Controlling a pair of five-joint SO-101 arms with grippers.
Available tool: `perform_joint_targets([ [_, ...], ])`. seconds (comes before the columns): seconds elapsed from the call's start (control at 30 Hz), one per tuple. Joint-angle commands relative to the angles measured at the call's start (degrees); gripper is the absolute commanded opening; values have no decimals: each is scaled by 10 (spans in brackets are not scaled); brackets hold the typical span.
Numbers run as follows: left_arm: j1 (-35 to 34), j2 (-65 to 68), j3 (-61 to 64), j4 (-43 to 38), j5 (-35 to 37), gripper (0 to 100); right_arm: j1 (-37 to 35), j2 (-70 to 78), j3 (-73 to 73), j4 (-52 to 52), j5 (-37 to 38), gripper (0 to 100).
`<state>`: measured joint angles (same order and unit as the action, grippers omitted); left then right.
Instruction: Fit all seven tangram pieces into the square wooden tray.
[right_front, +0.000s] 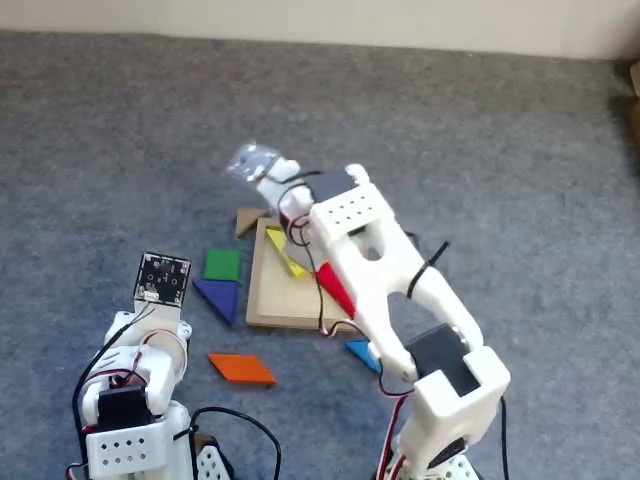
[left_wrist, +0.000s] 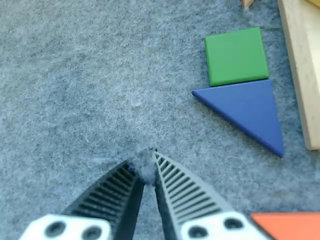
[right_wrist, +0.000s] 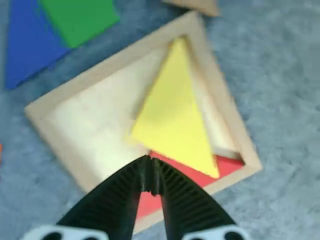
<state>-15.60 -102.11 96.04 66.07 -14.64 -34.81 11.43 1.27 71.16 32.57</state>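
Right tool (right_wrist: 150, 165) hangs closed above yellow triangle (right_wrist: 175, 115) in tray (right_wrist: 227, 100).

The left gripper (left_wrist: 149, 162) points to twelve o'clock over the grey carpet (left_wrist: 75, 75). Its two black fingers (left_wrist: 180, 185) are pressed together with nothing between them. At one o'clock from the tips lies a green square (left_wrist: 235, 56). A blue triangle (left_wrist: 245, 110) touches it, at two o'clock. Farther out at two o'clock is the wooden tray (left_wrist: 300, 75). An orange piece (left_wrist: 290, 226) lies at four o'clock.
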Motion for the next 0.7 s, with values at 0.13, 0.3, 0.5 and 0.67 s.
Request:
perform_joint_targets([
  [0.13,-6,-16,12,3,3,7,46,-6,102,-177,-35,5],
  [0.3,-6,-16,12,3,3,7,54,-5,133,-233,-35,5],
  [0.5,-6,-16,12,3,3,7,55,72,128,-243,-33,5],
  [0.67,-6,-16,12,3,3,7,65,86,94,-233,-34,5],
])
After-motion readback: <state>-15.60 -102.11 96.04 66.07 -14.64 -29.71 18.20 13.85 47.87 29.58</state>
